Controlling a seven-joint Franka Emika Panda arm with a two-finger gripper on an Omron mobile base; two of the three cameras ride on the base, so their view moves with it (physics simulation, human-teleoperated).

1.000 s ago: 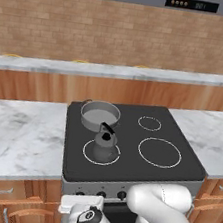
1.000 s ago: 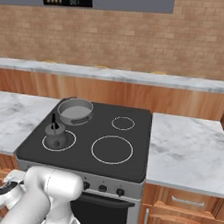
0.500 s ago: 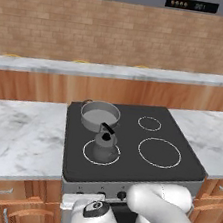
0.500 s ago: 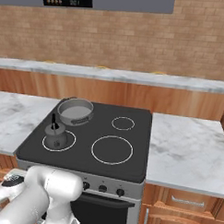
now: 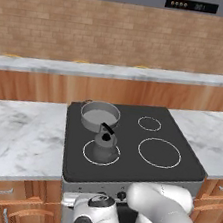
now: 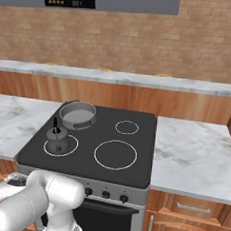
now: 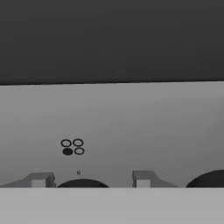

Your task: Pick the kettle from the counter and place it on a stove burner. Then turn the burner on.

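The kettle (image 5: 104,144) (image 6: 56,141), squat and dark grey, stands upright on the stove burner (image 5: 87,158) (image 6: 74,145), the front-left white ring of the black cooktop. My gripper (image 7: 90,178) is low at the stove's front control panel, well below the kettle. In the hand view its fingertips (image 7: 39,179) stand either side of a dark round knob (image 7: 82,183). The left tip is at the knob's edge and the right tip is a little off it, so the gripper is open. The white marble counter (image 5: 19,135) (image 6: 191,159) flanks the stove.
A wider grey pot (image 5: 99,116) (image 6: 77,114) sits on the rear-left burner, just behind the kettle. A large ring (image 5: 159,152) and a small ring (image 5: 149,123) lie to the right. A second dark knob (image 7: 210,179) is right of the gripper. A four-ring burner diagram (image 7: 72,147) is printed above the knob.
My hand has shifted slightly along the stove's front, below the cooktop edge. The kettle and the pot have not moved.
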